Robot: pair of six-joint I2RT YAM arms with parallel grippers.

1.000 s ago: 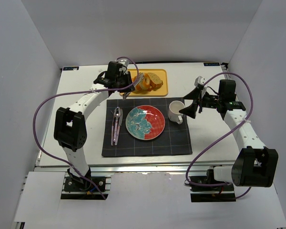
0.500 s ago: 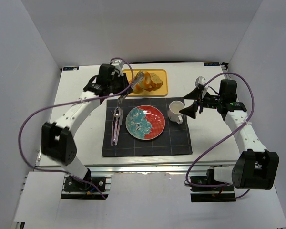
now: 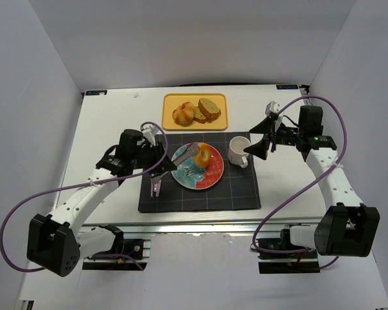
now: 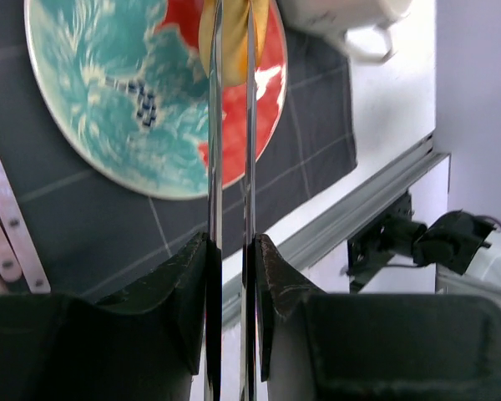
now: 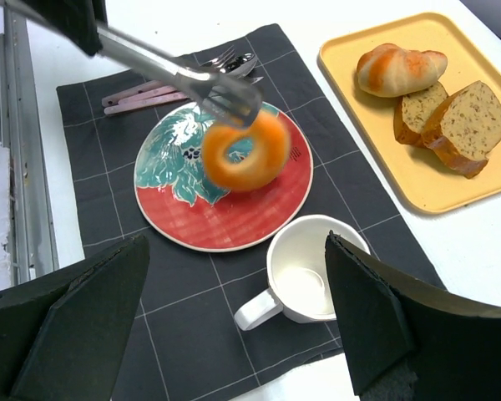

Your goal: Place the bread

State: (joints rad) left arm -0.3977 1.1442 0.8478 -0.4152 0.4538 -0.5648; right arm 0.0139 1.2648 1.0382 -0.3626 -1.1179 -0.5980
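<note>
My left gripper (image 3: 156,155) is shut on metal tongs (image 3: 184,157). The tongs pinch the ring-shaped bagel (image 3: 205,155) and hold it on edge over the red side of the teal-and-red plate (image 3: 186,173). The right wrist view shows the bagel (image 5: 246,150) in the tongs (image 5: 167,71) just above the plate (image 5: 225,213). In the left wrist view my gripper (image 4: 231,251) clamps the two tong arms (image 4: 215,125), with the bagel (image 4: 234,33) at their tips. The tan slices (image 3: 207,108) lie on the yellow tray (image 3: 218,123). My right gripper (image 3: 258,139) is open and empty, over the mug.
A white mug (image 3: 238,151) stands right of the plate on the dark placemat (image 3: 200,194). Cutlery (image 5: 175,83) lies left of the plate, partly under my left arm. A round roll (image 3: 183,114) lies on the tray beside the slices. White walls enclose the table.
My left arm has drawn back from the yellow tray, carrying the bagel in the tongs to above the plate. The right arm has not moved.
</note>
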